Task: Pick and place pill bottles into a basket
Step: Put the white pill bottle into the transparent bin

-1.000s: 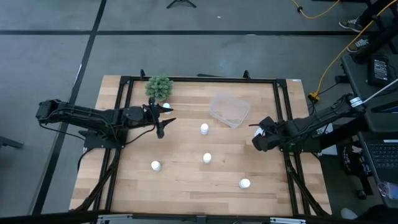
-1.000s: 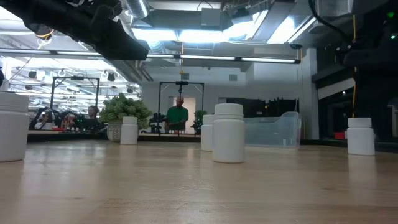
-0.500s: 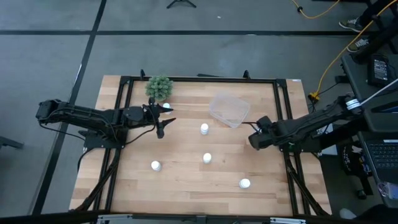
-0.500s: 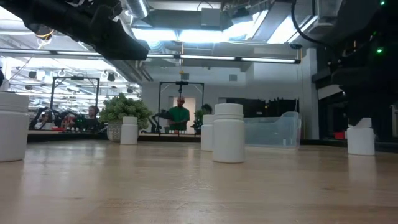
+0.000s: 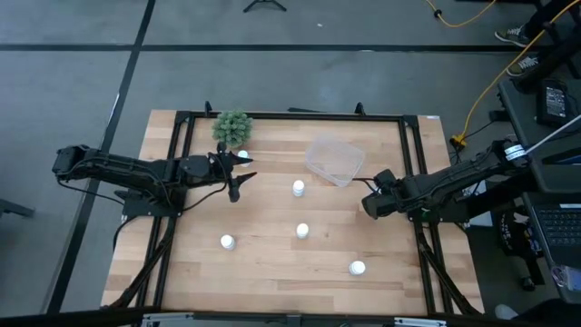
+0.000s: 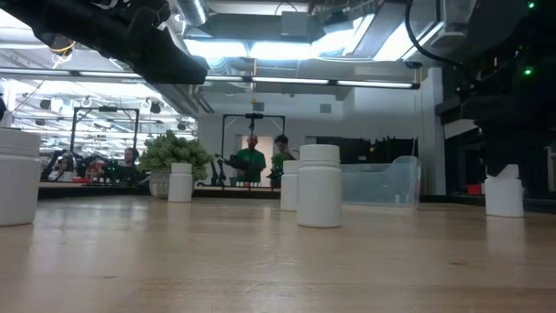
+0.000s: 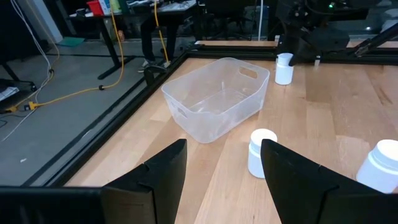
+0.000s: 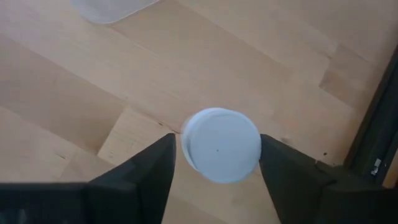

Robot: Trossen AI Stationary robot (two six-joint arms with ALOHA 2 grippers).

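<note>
Right pincer (image 8: 217, 163) hangs open straddling a pill bottle (image 8: 221, 144) near the table's right edge, lined up to grab; left pincer (image 7: 222, 168) open, facing the basket (image 7: 217, 97).

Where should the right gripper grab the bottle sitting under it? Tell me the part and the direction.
Grip the pill bottle across its round cap and upper body, coming straight down from above. It stands upright on the table, cap up, centred between the open fingers of the right gripper, with bare wood all around, so a vertical descent and a squeeze across the cylinder looks cleanest.
</note>
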